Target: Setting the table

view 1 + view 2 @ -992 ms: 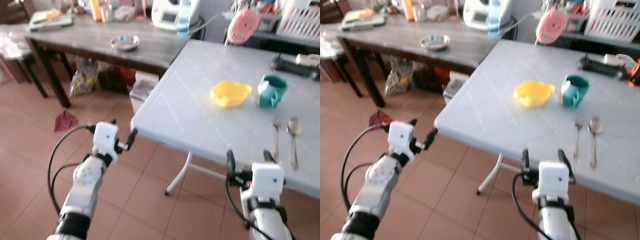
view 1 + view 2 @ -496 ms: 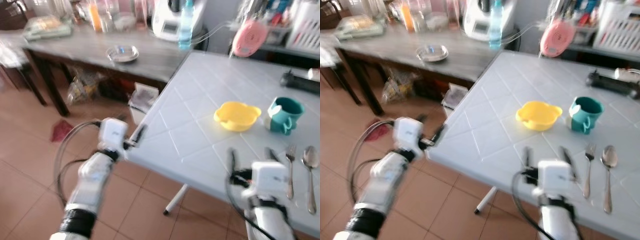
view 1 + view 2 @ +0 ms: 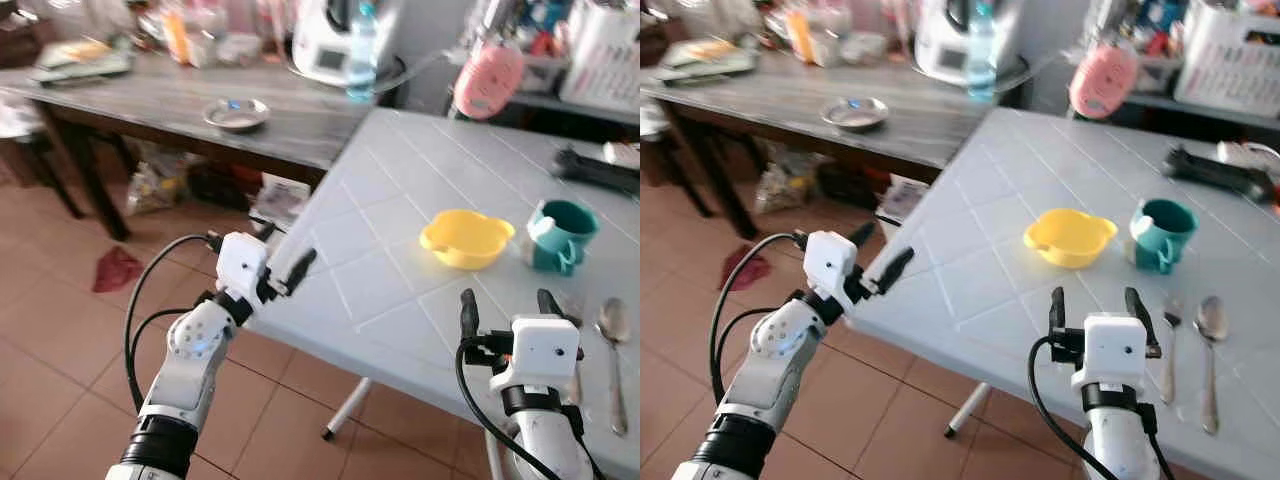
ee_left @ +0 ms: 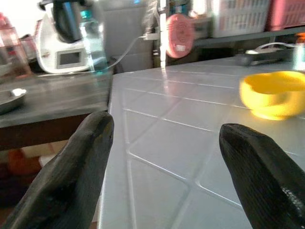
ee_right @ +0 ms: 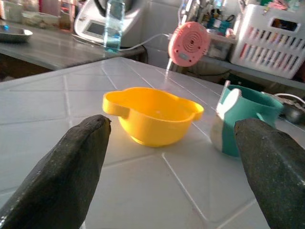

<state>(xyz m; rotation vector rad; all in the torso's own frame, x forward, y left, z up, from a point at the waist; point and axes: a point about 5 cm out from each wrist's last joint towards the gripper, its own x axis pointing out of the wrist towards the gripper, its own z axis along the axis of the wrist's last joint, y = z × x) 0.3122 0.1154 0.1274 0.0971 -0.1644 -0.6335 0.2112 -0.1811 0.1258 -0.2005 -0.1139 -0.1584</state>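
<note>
Yellow bowl [image 3: 466,238]; teal mug [image 3: 558,232]; white table [image 3: 370,270].

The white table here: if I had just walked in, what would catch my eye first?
Probably the bright yellow bowl near the middle of the white table, with a teal mug just to its right and a fork and spoon nearer the robot. Then the two black-fingered grippers: the left gripper open at the table's near corner, the right gripper open, aimed at the bowl and mug.

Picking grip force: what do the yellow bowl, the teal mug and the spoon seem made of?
Bowl: probably plastic, with an even matte yellow and thick molded rim. Mug: glossy, likely glazed ceramic, though plastic is possible. Spoon: metal, silvery and reflective.
</note>
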